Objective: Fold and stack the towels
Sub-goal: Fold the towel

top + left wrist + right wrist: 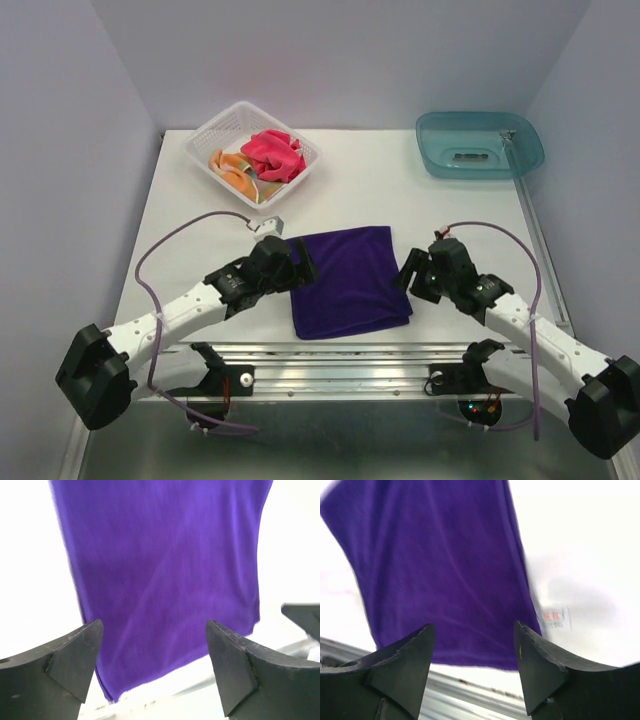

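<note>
Both arms are reaching inward, low over the table (200,220). The left gripper (303,265) is sitting at the left edge of the purple towel (350,282) and the right gripper (408,273) at its right edge. Both are gaping wide, holding nothing. Wrist views are blurring, so finger-to-cloth contact is unclear. The purple towel is lying flat, roughly rectangular, front-centre. The pink towel (275,155) and peach towel (230,168) are lying crumpled in the white basket (205,133).

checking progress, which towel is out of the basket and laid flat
The purple towel, flat on the table; the pink towel and orange towel lie crumpled in the basket.
</note>
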Controlling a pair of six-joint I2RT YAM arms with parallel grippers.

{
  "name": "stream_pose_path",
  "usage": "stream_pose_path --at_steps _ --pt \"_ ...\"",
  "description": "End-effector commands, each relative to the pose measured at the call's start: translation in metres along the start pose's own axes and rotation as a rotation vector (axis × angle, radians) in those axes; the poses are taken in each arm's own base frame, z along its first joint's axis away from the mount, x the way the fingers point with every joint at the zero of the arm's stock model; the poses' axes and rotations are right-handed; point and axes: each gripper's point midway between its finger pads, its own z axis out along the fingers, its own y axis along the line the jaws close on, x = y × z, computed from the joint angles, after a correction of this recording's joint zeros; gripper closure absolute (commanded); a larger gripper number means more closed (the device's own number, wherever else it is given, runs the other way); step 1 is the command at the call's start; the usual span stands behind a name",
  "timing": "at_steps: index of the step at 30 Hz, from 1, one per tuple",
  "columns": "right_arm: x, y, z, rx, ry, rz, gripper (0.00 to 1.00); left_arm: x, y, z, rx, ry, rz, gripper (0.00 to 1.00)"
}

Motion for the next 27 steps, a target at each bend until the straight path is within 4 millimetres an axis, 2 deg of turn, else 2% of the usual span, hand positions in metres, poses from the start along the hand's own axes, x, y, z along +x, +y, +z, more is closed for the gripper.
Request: stream_pose_path --at_steps 1,2,4,5,6,8,9,12,15,18,20,27 --pt "-0.084 0.045 -0.006 -0.015 -0.255 -0.024 0.1 -0.064 0.022 0.001 -0.115 -0.18 -0.02 0.04" --pt "-0.091 0.047 -0.003 0.001 -0.27 -0.025 0.0 -0.076 0.033 0.007 -0.149 -0.199 -0.031 0.03" --pt "-0.11 0.047 0.002 0.053 -0.323 -0.031 0.0 -0.096 0.037 0.012 -0.152 -0.239 -0.026 0.01" --pt "-0.121 0.054 0.003 0.057 -0.341 -0.032 0.0 -0.098 0.036 0.017 -0.141 -0.229 -0.022 0.01" --pt "-0.126 0.052 0.014 0.091 -0.335 -0.053 0.0 -0.108 0.041 0.025 -0.144 -0.239 -0.014 0.01" --pt "-0.143 0.06 0.019 0.096 -0.344 -0.063 0.0 -0.11 0.039 0.033 -0.13 -0.22 -0.005 0.01" --pt "-0.141 0.055 0.032 0.117 -0.311 -0.089 0.0 -0.114 0.04 0.041 -0.134 -0.215 0.019 0.01" --pt "-0.16 0.054 0.042 0.12 -0.322 -0.083 0.0 -0.113 0.049 0.059 -0.158 -0.18 0.034 0.02" --pt "-0.164 0.046 0.06 0.11 -0.26 -0.073 0.0 -0.119 0.059 0.073 -0.188 -0.158 0.024 0.16" --pt "-0.166 0.043 0.067 0.101 -0.241 -0.073 0.0 -0.119 0.065 0.085 -0.187 -0.129 0.021 0.24" --pt "-0.167 0.035 0.072 0.118 -0.232 -0.067 0.0 -0.115 0.062 0.094 -0.163 -0.105 0.031 0.28" --pt "-0.167 0.026 0.082 0.112 -0.206 -0.052 0.0 -0.103 0.059 0.108 -0.119 -0.043 0.032 0.3"
